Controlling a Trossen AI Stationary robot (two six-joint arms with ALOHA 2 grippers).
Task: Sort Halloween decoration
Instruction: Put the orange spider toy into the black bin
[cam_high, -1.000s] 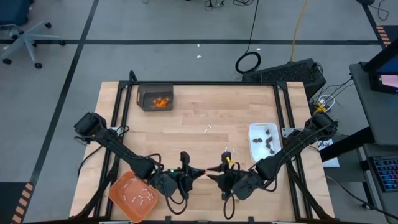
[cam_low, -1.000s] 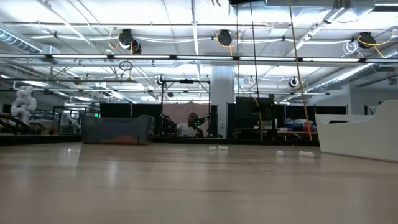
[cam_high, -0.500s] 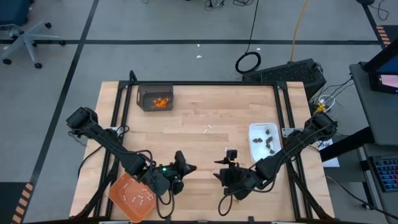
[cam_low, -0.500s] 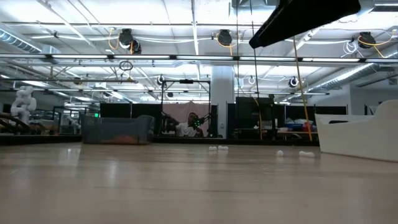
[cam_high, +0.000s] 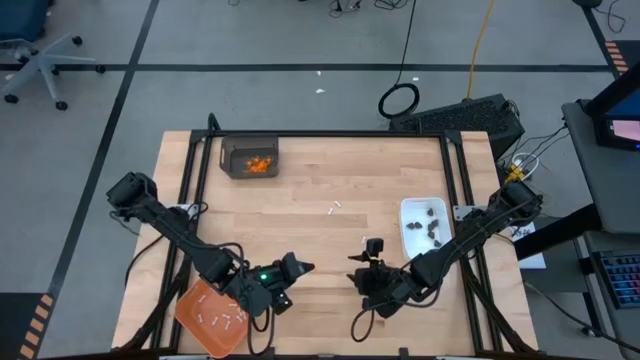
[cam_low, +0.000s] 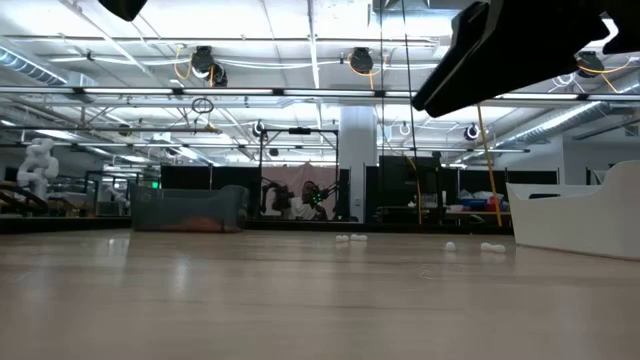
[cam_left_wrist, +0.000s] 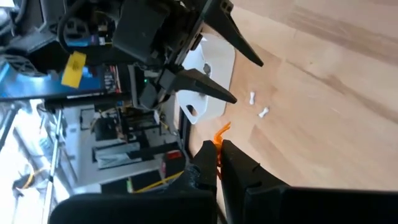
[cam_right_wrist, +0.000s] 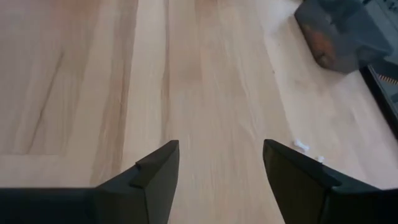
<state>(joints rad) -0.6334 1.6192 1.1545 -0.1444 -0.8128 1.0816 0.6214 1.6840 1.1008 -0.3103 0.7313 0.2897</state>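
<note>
The left tool (cam_high: 297, 266) is held pressed together on a small orange bit (cam_left_wrist: 222, 130), seen only in its wrist view, beside the orange tray (cam_high: 192, 314) where white sticks (cam_high: 222, 318) are gathered. The right tool (cam_high: 354, 266) is spread and empty above the surface (cam_high: 320, 180) — probably readied for loose sticks (cam_right_wrist: 301, 145). Dark bits (cam_high: 432, 228) are kept in the white dish (cam_high: 407, 243), orange ones (cam_high: 259, 164) in the grey bin (cam_high: 229, 148).

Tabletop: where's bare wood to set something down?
Widest free patch: between the grey bin and the white dish; only two white sticks there. Crowded: the front edge, with the left gripper, right gripper and orange tray.
</note>
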